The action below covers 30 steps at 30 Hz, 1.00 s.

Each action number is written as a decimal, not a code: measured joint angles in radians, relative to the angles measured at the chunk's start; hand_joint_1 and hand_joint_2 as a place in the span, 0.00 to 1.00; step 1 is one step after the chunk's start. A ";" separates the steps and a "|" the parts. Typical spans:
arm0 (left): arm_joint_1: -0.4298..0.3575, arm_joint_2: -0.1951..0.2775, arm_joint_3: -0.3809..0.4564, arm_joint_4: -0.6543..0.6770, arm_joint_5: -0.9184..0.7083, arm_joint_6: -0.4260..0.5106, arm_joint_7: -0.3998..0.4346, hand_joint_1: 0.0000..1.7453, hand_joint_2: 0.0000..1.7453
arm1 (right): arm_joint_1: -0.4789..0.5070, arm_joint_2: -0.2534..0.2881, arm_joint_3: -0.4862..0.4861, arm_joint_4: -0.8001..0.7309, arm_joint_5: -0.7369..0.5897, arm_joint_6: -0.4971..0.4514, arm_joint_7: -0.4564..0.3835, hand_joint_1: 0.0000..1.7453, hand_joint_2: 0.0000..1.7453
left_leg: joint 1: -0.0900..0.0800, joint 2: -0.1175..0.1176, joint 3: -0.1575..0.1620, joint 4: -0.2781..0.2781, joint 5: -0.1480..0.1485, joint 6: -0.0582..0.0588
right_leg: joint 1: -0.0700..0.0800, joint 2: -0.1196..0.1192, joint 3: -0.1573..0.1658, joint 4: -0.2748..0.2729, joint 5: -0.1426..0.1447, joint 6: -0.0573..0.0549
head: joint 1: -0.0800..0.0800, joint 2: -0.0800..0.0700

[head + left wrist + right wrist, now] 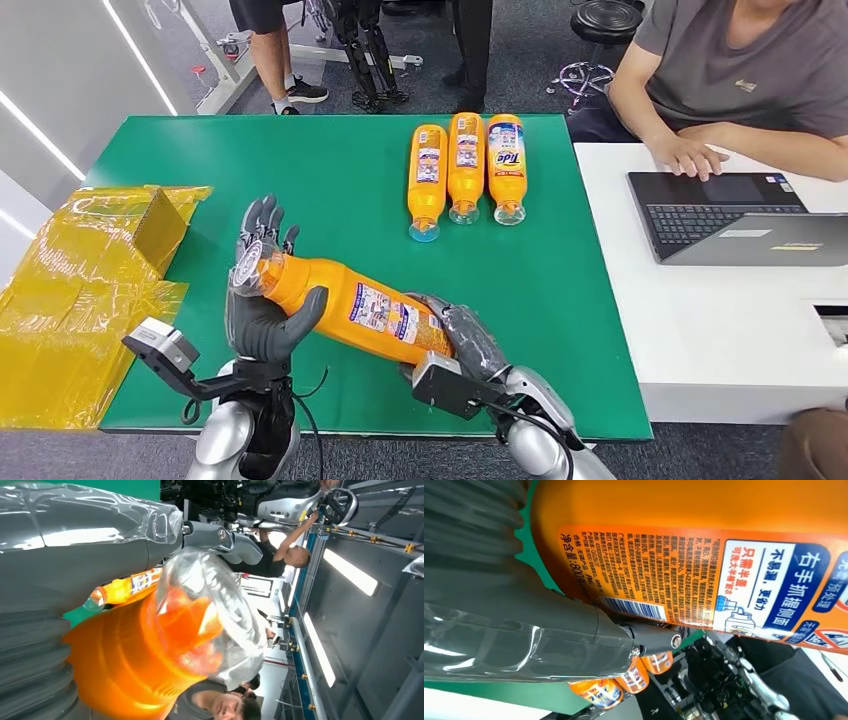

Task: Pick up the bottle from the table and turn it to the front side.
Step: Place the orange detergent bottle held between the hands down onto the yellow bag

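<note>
In the lower middle of the frame I had the glossy orange plastic detergent bottle [350, 308] clamped at one end, left hand [262, 322] open at its clear-capped neck, right hand [462, 340] on its base, and judged it full, heavy, stiff and slippery.

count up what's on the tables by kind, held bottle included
orange detergent bottles: 4 – one held, three lying in a row
yellow-taped cardboard boxes: 1
laptops: 1
total: 6
</note>
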 joint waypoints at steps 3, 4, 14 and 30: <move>0.001 0.000 0.005 0.000 0.005 -0.001 0.010 0.00 1.00 | 0.006 -0.006 -0.005 0.000 0.005 0.032 -0.005 1.00 1.00 | 0.000 0.000 0.000 0.000 0.000 0.000 | 0.000 0.000 0.000 0.000 0.000 0.000 | 0.000 0.000; 0.002 0.000 0.006 0.000 0.004 -0.004 0.016 0.00 1.00 | 0.009 -0.007 -0.007 0.000 0.008 0.039 -0.008 1.00 1.00 | 0.000 0.000 0.000 0.000 0.000 0.000 | 0.000 0.000 0.000 0.000 0.000 0.000 | 0.000 0.000; 0.002 0.001 0.006 0.019 -0.051 -0.023 0.064 0.89 1.00 | 0.024 -0.014 -0.018 0.008 0.034 0.074 -0.040 1.00 1.00 | 0.000 0.000 0.000 0.000 0.000 0.000 | 0.000 0.000 0.000 0.000 0.000 0.000 | 0.000 0.000; 0.011 -0.010 0.007 0.034 -0.109 -0.112 0.085 1.00 1.00 | 0.100 -0.016 -0.052 -0.020 0.044 0.020 -0.039 1.00 1.00 | 0.000 0.000 0.000 0.000 0.000 0.000 | 0.000 0.000 0.000 0.000 0.000 0.000 | 0.000 0.000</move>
